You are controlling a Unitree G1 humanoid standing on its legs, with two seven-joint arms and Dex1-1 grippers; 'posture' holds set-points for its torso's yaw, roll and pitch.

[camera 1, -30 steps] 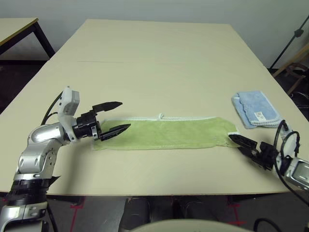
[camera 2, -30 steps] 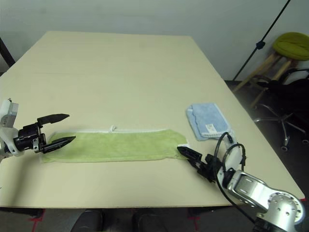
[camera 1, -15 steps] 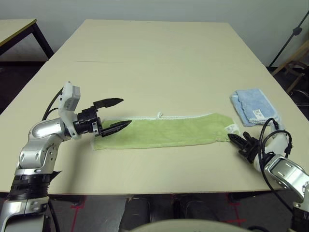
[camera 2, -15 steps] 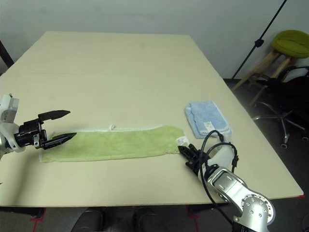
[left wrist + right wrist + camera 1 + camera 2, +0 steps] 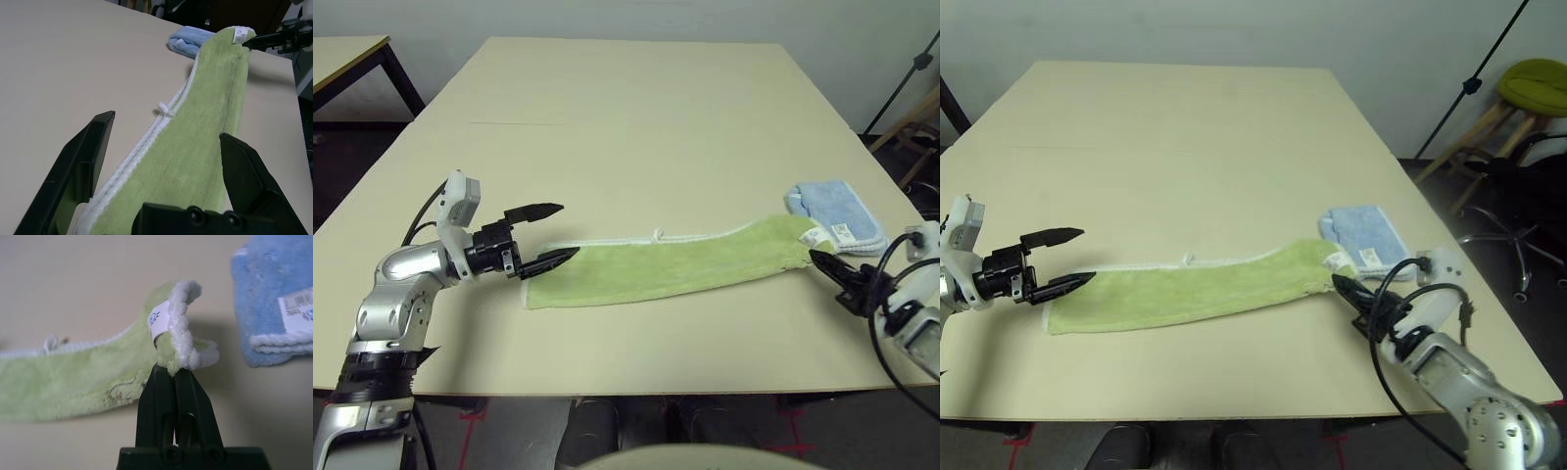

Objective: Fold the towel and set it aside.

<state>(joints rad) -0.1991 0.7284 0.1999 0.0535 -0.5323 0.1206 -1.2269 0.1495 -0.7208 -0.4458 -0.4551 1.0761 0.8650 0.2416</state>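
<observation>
Right wrist view has the right pincer [image 5: 172,374] clamped shut on the towel's [image 5: 675,264] corner, beside its white label [image 5: 157,320], that end lifted off the surface [image 5: 636,127]. From there the towel stretches as a long green strip across the near part of the surface, its white loop [image 5: 657,234] on the far edge. At the towel's other end the left pincer [image 5: 553,235] gapes wide, one finger above the cloth, gripping nothing. A folded blue cloth [image 5: 835,210] lies just beside the raised end.
</observation>
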